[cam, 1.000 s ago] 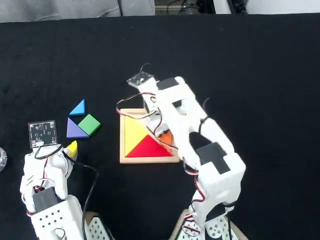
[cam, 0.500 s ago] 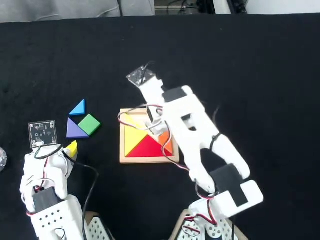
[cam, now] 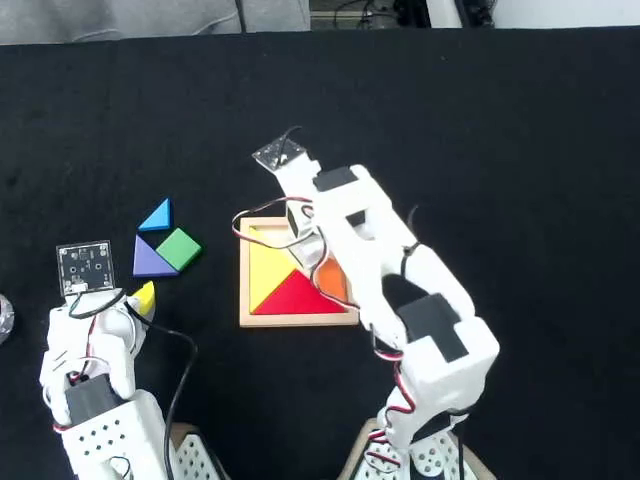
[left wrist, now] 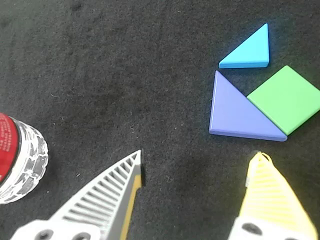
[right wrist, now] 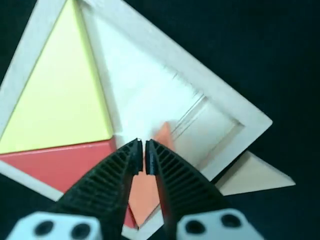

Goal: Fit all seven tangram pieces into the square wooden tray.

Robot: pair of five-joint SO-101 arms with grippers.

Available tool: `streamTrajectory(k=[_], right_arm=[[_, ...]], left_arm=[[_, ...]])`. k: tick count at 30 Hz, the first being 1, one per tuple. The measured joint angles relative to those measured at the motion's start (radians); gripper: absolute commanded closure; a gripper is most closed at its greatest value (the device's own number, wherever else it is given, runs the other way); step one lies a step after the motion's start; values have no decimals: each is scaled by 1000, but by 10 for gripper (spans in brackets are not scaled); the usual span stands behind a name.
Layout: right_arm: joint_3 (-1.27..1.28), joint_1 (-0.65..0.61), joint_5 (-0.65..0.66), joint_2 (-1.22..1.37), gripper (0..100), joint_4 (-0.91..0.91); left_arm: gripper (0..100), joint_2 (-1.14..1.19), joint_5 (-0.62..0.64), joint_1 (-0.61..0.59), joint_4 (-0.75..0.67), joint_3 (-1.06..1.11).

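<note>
The square wooden tray (cam: 246,300) lies mid-table and holds a big yellow triangle (cam: 266,270), a red triangle (cam: 294,297) and an orange piece (cam: 332,272). My right arm (cam: 350,225) reaches over the tray. Its gripper (right wrist: 141,149) is shut, with the tips just above the orange piece (right wrist: 146,192), beside the bare tray floor (right wrist: 145,100). A blue triangle (cam: 156,216), a green square (cam: 180,249) and a purple triangle (cam: 150,259) lie left of the tray. My left gripper (left wrist: 197,170) is open and empty, short of the purple triangle (left wrist: 235,115).
A clear round container with a red top (left wrist: 15,160) stands near the left gripper, at the table's left edge (cam: 3,318). A pale triangular shape (right wrist: 252,175) lies just outside one corner of the tray. Black cloth covers the table.
The right gripper closed over the tray half a second ago and is about where it was. The left arm and the loose pieces have not moved.
</note>
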Motion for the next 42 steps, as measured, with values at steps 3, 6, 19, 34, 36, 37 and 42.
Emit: streamTrajectory(k=[3,6,19,34,36,37,42], right_arm=[[-3,0,0,5,976,43],[-8,0,0,5,976,94],[163,195,-14,-391,974,-25],[253,325,-150,-324,973,-249],[238,351,-193,-284,973,-269],[238,367,-206,-270,973,-281],[238,388,-226,-241,973,-316]], left_arm=[[668,0,0,0,0,0],[668,0,0,0,0,0],[668,0,0,0,0,0],[668,0,0,0,0,0],[668,0,0,0,0,0],[668,0,0,0,0,0],[668,0,-2,0,0,0]])
